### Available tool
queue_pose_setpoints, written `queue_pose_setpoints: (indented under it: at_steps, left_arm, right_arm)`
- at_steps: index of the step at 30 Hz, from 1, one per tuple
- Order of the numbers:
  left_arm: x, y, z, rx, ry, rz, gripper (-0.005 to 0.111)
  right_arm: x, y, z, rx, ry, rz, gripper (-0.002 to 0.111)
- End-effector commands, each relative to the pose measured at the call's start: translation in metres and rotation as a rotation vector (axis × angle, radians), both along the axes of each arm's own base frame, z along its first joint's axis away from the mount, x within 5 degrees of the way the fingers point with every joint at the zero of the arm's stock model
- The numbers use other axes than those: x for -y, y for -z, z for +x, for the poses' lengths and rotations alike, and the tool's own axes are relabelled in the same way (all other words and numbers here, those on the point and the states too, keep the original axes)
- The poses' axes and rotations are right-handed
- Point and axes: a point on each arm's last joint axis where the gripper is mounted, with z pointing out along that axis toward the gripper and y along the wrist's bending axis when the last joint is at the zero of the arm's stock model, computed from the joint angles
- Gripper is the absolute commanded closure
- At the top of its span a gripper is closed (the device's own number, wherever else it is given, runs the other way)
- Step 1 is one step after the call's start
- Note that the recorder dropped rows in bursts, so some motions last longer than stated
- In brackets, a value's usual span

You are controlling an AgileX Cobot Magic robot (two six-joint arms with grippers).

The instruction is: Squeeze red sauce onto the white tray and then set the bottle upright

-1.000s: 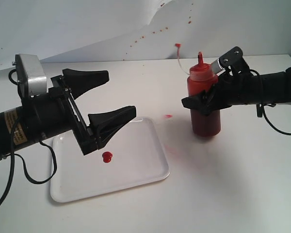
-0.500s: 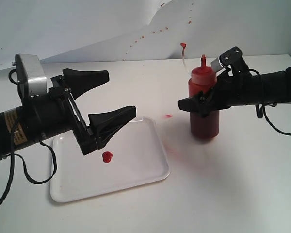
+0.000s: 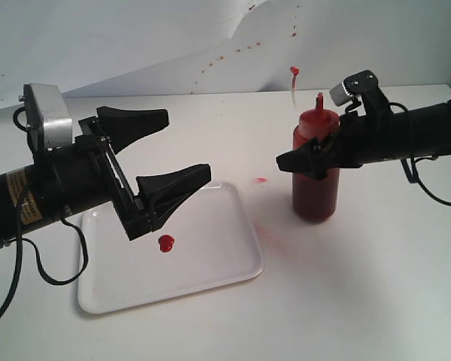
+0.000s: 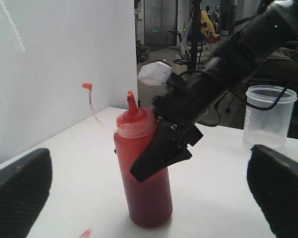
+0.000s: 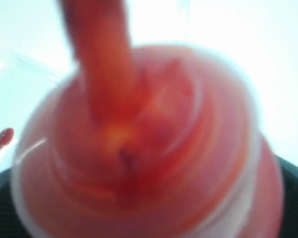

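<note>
The bottle [image 3: 316, 177] stands upright on the table, just right of the white tray [image 3: 225, 259]. Its pointed nozzle [image 3: 319, 100] faces up and the tiny cap [image 3: 294, 71] swings on its strap above. My right gripper [image 3: 312, 154] is open around the bottle's shoulder. In the right wrist view the bottle [image 5: 149, 148] fills the picture as a blur. A blob of red sauce [image 3: 166, 242] lies on the tray. My left gripper [image 3: 188, 144] hangs open above the tray, holding nothing. In the left wrist view the bottle [image 4: 146, 193] stands ahead of it.
A faint pink smear [image 3: 261, 180] marks the table between tray and bottle. Red specks dot the white back wall [image 3: 233, 51]. A clear plastic cup [image 4: 269, 116] stands on the table beyond the right arm [image 4: 238, 49].
The bottle has gone from leaning to upright and has settled a little lower on the table. Its cap has swung right. The left arm has not moved.
</note>
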Motion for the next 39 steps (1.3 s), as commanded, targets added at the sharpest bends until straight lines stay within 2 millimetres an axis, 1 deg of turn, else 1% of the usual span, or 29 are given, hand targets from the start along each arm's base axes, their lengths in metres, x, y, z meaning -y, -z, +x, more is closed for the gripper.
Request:
queue_pose_setpoints:
  at_steps: [1, 6, 7, 8, 9, 10, 11, 15, 16, 17, 18, 19, 20, 21, 22, 23, 25, 26, 28, 31, 32, 36, 39]
  left_arm:
    - [0.002, -0.004, -0.001, 0.017, 0.009, -0.014, 0.003]
    - [0.002, -0.004, -0.001, 0.017, 0.009, -0.014, 0.003]
    - [0.002, -0.004, -0.001, 0.017, 0.009, -0.014, 0.003]
    - [0.002, -0.004, -0.001, 0.017, 0.009, -0.014, 0.003]
    - [0.002, -0.004, -0.001, 0.017, 0.009, -0.014, 0.003]
    - [0.002, -0.004, -0.001, 0.017, 0.009, -0.014, 0.003]
    - [0.002, -0.004, -0.001, 0.017, 0.009, -0.014, 0.003]
    - [0.002, -0.004, -0.001, 0.017, 0.009, -0.014, 0.003]
    - [0.002, -0.004, -0.001, 0.017, 0.009, -0.014, 0.003]
    - [0.002, -0.004, -0.001, 0.017, 0.009, -0.014, 0.003]
    - [0.002, -0.004, -0.001, 0.018, 0.012, -0.011, 0.003]
    - [0.002, -0.004, -0.001, 0.018, 0.012, -0.011, 0.003]
    - [0.002, -0.004, -0.001, 0.019, 0.017, -0.009, 0.003]
    - [0.002, -0.004, -0.001, 0.019, 0.017, -0.009, 0.003]
    - [0.002, -0.004, -0.001, 0.021, 0.016, -0.008, 0.003]
    - [0.002, -0.004, -0.001, 0.021, 0.016, -0.008, 0.003]
    - [0.003, -0.003, -0.002, 0.023, 0.027, -0.002, 0.003]
    - [0.003, -0.003, -0.004, 0.028, 0.045, 0.010, 0.003]
    - [0.004, -0.002, -0.005, 0.035, 0.059, 0.018, 0.003]
    - [0.004, -0.010, -0.008, 0.069, 0.074, 0.017, 0.003]
    - [0.003, -0.019, -0.012, 0.102, 0.083, 0.014, 0.003]
    - [0.000, -0.045, -0.022, 0.191, 0.071, -0.004, 0.003]
    - [-0.006, -0.066, -0.031, 0.218, 0.028, 0.012, 0.003]
  right_arm:
    - [-0.001, -0.032, -0.006, 0.031, -0.015, 0.055, 0.016]
    - [-0.002, -0.053, -0.015, 0.041, -0.036, 0.083, 0.016]
    - [-0.003, -0.061, -0.018, 0.048, -0.044, 0.104, 0.016]
    - [-0.003, -0.066, -0.019, 0.059, -0.044, 0.105, 0.016]
    - [-0.003, -0.078, -0.023, 0.090, -0.045, 0.107, 0.016]
    - [-0.003, -0.085, -0.025, 0.109, -0.045, 0.109, 0.016]
    - [-0.002, -0.100, -0.030, 0.152, -0.039, 0.111, 0.016]
    - [0.002, -0.142, -0.043, 0.282, 0.032, 0.121, 0.016]
    - [0.005, -0.160, -0.051, 0.347, 0.069, 0.112, 0.016]
    - [0.007, -0.170, -0.055, 0.379, 0.092, 0.107, 0.016]
    - [0.010, -0.187, -0.065, 0.427, 0.126, 0.108, 0.016]
    - [0.012, -0.196, -0.070, 0.451, 0.147, 0.112, 0.016]
    - [0.015, -0.210, -0.080, 0.477, 0.198, 0.130, 0.020]
    - [0.017, -0.217, -0.085, 0.487, 0.222, 0.132, 0.024]
    - [0.021, -0.225, -0.093, 0.503, 0.258, 0.102, 0.036]
    - [0.022, -0.228, -0.097, 0.512, 0.261, 0.085, 0.044]
    - [0.024, -0.232, -0.106, 0.523, 0.251, 0.030, 0.067]
    - [0.025, -0.236, -0.113, 0.531, 0.247, 0.009, 0.086]
    - [0.024, -0.240, -0.123, 0.542, 0.207, -0.013, 0.108]
    - [0.023, -0.241, -0.136, 0.554, 0.163, -0.047, 0.108]
    - [0.025, -0.240, -0.143, 0.566, 0.174, -0.050, 0.108]
    - [0.030, -0.237, -0.155, 0.596, 0.247, -0.051, 0.108]
    - [0.034, -0.237, -0.170, 0.627, 0.292, -0.048, 0.108]
